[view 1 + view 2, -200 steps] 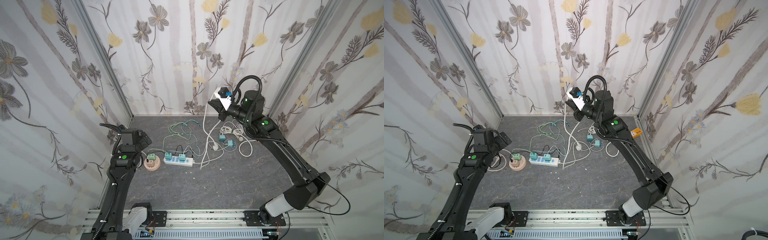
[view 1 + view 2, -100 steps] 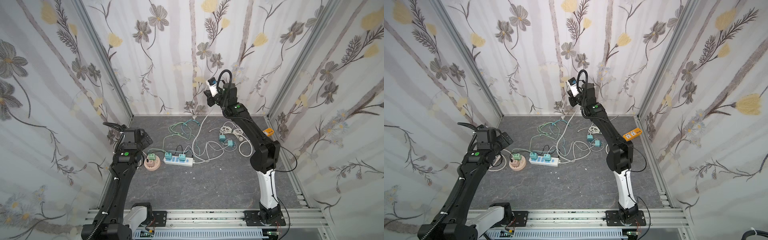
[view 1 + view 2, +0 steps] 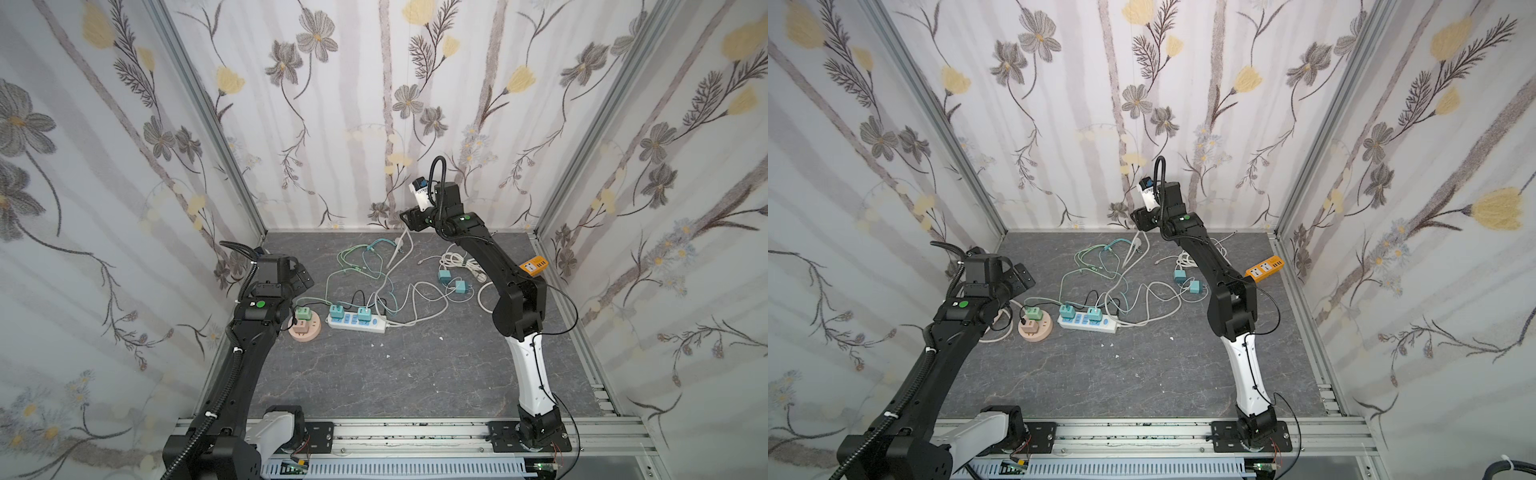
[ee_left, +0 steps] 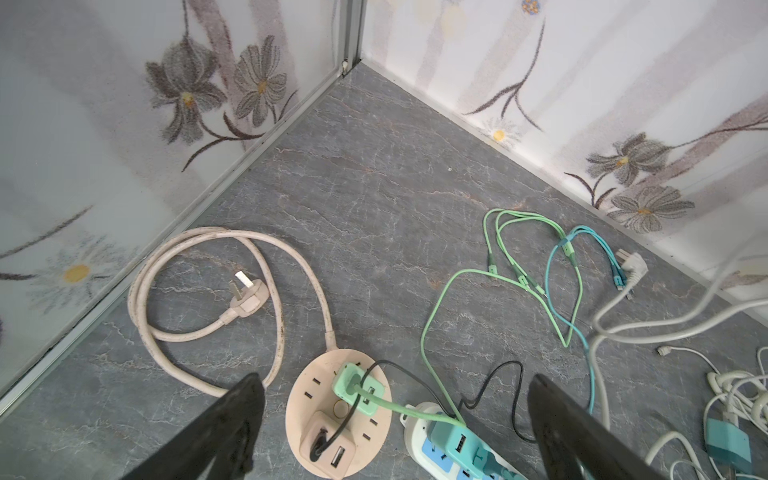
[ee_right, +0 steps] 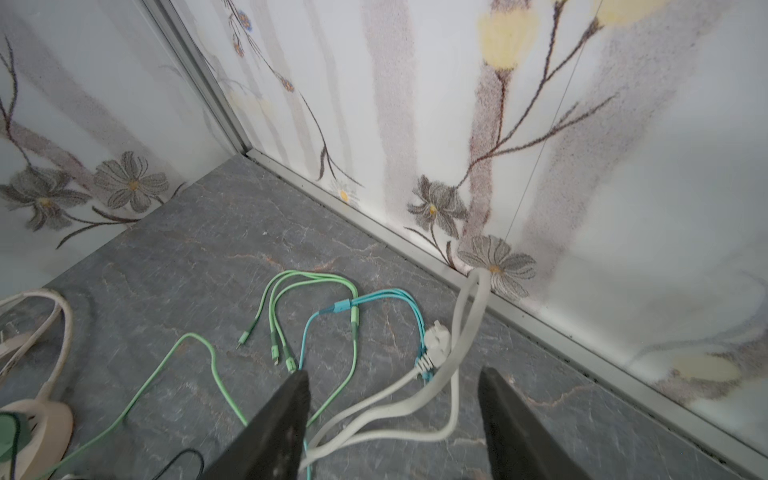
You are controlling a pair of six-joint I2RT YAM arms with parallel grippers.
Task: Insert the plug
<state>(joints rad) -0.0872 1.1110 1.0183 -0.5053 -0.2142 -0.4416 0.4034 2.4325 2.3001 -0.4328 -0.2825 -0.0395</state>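
Note:
A white plug (image 5: 436,344) on a thick white cable (image 5: 465,324) lies on the grey floor by the back wall, also in both top views (image 3: 400,242) (image 3: 1137,246). My right gripper (image 5: 394,374) hovers just above it, open, with the cable loop still in the air near its fingertips and nothing gripped; it also shows in both top views (image 3: 409,220) (image 3: 1140,220). My left gripper (image 4: 395,382) is open and empty above a round beige socket (image 4: 338,411) and a white power strip (image 4: 419,444). Beside the left wall lies a beige plug (image 4: 249,297).
Green and teal charging cables (image 3: 361,259) sprawl between the arms. Two teal chargers (image 3: 452,280) and a coiled white cable lie under the right arm. An orange power strip (image 3: 534,264) sits by the right wall. The back wall is close to the right gripper.
My right gripper has opened and come down near the back wall; the white plug and part of the cable it held up have dropped to the floor. The left arm has barely moved.

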